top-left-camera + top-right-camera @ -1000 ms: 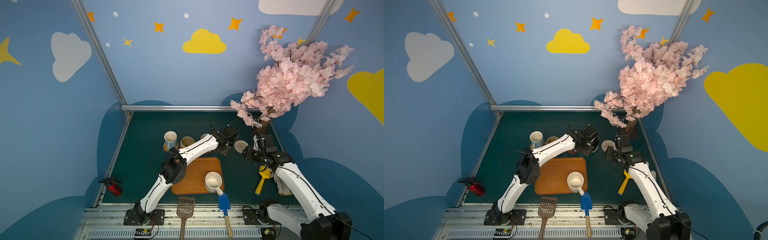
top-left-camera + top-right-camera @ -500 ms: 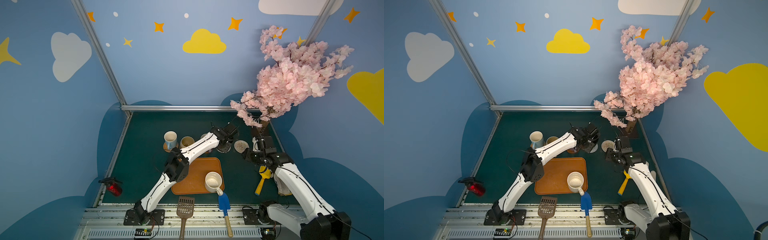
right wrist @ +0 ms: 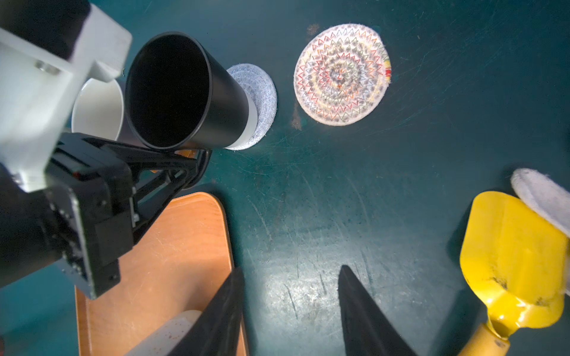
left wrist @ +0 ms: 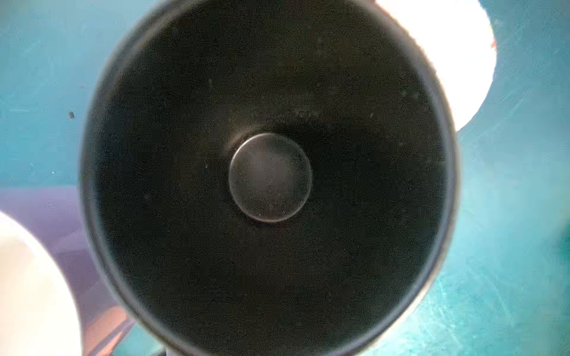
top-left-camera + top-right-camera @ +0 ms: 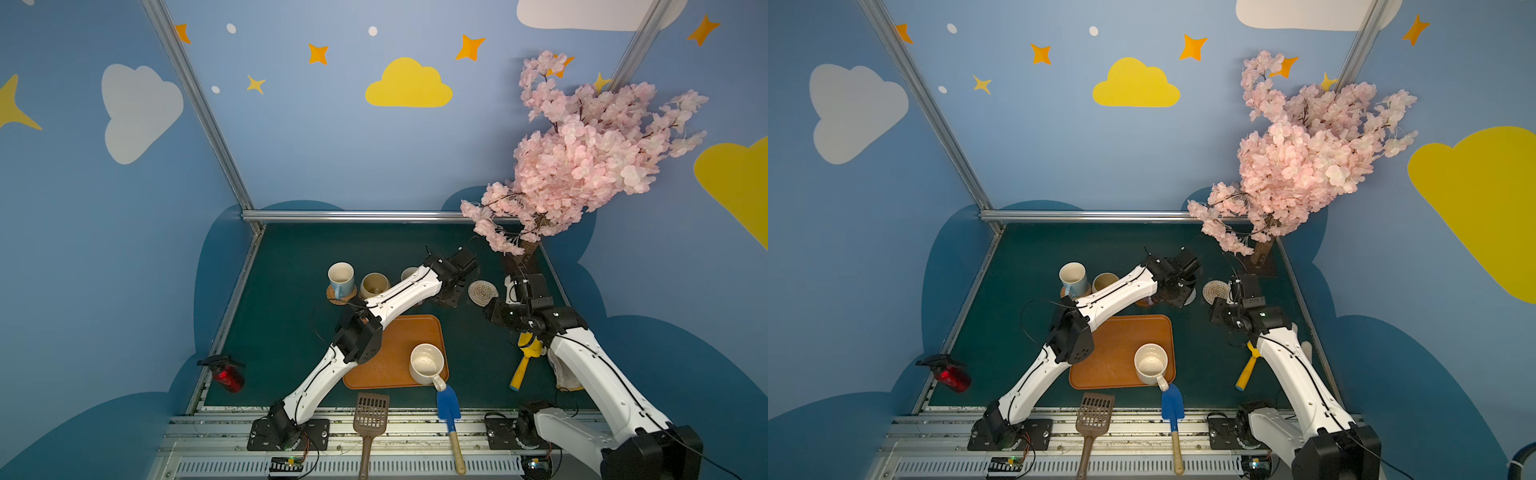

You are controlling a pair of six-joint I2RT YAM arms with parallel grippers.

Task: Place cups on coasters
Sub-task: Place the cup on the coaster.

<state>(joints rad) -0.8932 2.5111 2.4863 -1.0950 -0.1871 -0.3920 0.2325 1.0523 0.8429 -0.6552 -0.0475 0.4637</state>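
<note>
Blue mug (image 5: 340, 276) stands upright on the rattan coaster (image 5: 332, 296). Tan mug (image 5: 374, 285) stands just beside it. Next comes the lavender mug (image 5: 409, 273), mostly hidden by the left arm (image 5: 399, 297). Nearer the robot, the cream mug (image 5: 426, 362) sits on the tray (image 5: 399, 336), at its near right corner.

Left gripper (image 3: 197, 158) — fingers clenched at the side of the black mug (image 3: 228, 101), grasping it; the handle is hidden. The mug's base lies over the edge of the grey coaster (image 3: 262, 89), off-centre; contact cannot be determined. Patterned coaster (image 3: 340, 74) lies flat just beside the grey one.

Right gripper (image 3: 291, 268) — fingers spread apart, holding nothing, above the mat (image 3: 308, 200).
</note>
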